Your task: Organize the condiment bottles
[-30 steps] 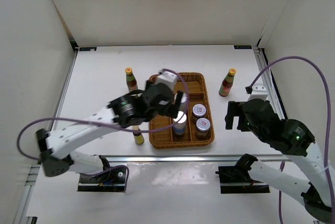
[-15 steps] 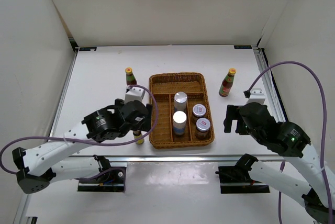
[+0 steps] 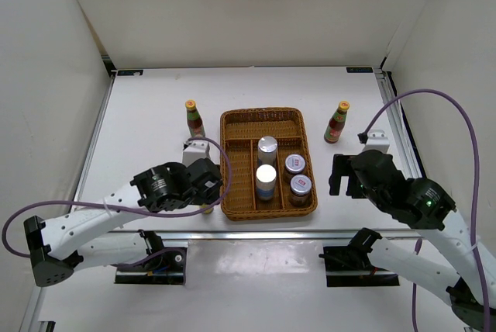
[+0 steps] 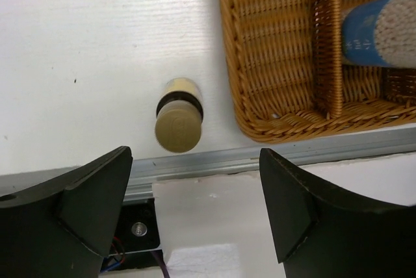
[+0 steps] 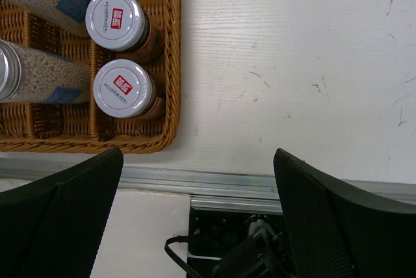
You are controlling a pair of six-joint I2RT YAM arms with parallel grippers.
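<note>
A small brown bottle (image 4: 178,118) with a tan cap stands on the white table just left of the wicker tray (image 4: 273,112). My left gripper (image 4: 195,210) hovers above and nearer than this bottle, jaws open and empty. The top view shows my left gripper (image 3: 204,185) covering that bottle. The tray (image 3: 229,163) holds two tall silver-lidded jars (image 3: 266,148) (image 3: 266,180) and two small jars (image 3: 294,164) (image 3: 300,185). Two slim sauce bottles (image 3: 194,117) (image 3: 336,122) stand outside it, left and right. My right gripper (image 3: 342,176) hangs open to the right of the tray, empty (image 5: 198,216).
An aluminium rail (image 4: 260,156) runs along the table's near edge, just in front of the tray and the small bottle. White walls close in the table at the back and sides. The right wrist view looks down on the small jars' white lids (image 5: 117,17) (image 5: 123,88).
My left arm has pulled back from above the tray to its left front corner, over the small brown bottle. The right arm has barely shifted.
</note>
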